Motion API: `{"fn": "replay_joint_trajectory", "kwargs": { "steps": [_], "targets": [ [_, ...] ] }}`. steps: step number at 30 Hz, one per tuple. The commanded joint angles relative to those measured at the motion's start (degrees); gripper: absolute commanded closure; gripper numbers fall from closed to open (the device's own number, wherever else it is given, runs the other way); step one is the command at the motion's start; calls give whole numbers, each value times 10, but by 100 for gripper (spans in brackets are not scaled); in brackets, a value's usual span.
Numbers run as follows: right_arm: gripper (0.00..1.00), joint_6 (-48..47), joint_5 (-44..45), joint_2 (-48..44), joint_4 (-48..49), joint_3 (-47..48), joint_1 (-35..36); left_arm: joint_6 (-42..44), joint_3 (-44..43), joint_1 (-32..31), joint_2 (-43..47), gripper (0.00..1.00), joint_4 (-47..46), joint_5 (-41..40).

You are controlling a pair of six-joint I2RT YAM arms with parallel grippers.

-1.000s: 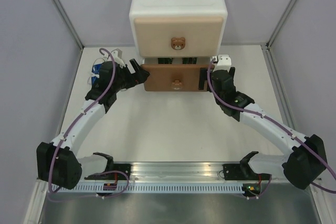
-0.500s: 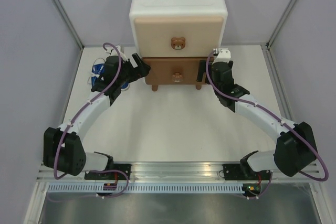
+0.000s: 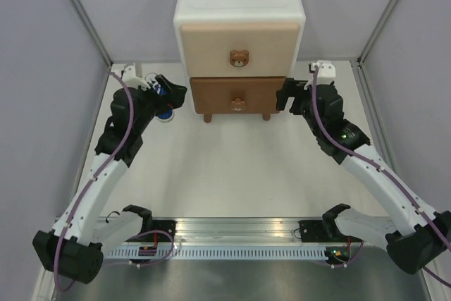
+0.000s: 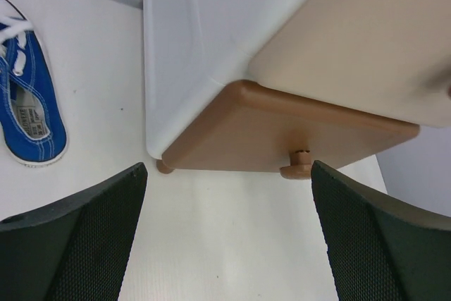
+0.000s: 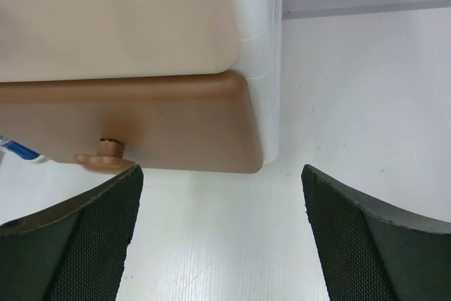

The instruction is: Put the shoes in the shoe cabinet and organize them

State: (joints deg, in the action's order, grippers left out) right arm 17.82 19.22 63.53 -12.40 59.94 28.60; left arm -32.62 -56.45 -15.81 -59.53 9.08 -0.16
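Observation:
The shoe cabinet (image 3: 239,5) stands at the back of the table with its beige upper drawer (image 3: 238,44) and brown lower drawer (image 3: 238,94) both closed. Two blue shoes (image 4: 28,114) with white laces lie on the table left of the cabinet. From above, only part of one blue shoe (image 3: 165,113) shows under my left arm. My left gripper (image 3: 173,94) is open and empty at the lower drawer's left corner. My right gripper (image 3: 285,96) is open and empty at its right corner. The lower drawer's knob (image 4: 297,168) shows between the left fingers.
The cabinet rests on small brown feet (image 4: 164,168). Grey walls (image 3: 42,47) enclose the table on the left, right and back. The arms' bases sit on a metal rail (image 3: 239,234) at the near edge. A blue sliver (image 5: 17,149) shows beyond the lower drawer in the right wrist view.
The brown lower drawer was pulled out and is now pushed shut. Both grippers have drawn away from its front, the left to the left and the right to the right.

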Motion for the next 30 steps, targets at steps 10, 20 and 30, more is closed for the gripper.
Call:
{"fn": "replay_joint_trajectory", "kwargs": {
  "steps": [10, 20, 30],
  "targets": [
    [4, 3, -44, -96, -131, 49, -3, 104, 34, 3, 265, 0, 227, -65],
    [5, 0, 40, 4, -115, 179, 103, 98, 100, 3, 324, 0, 251, -93],
    [7, 6, 173, 144, -99, 316, 216, 119, 142, 3, 318, 0, 241, -113]
  ]
}}
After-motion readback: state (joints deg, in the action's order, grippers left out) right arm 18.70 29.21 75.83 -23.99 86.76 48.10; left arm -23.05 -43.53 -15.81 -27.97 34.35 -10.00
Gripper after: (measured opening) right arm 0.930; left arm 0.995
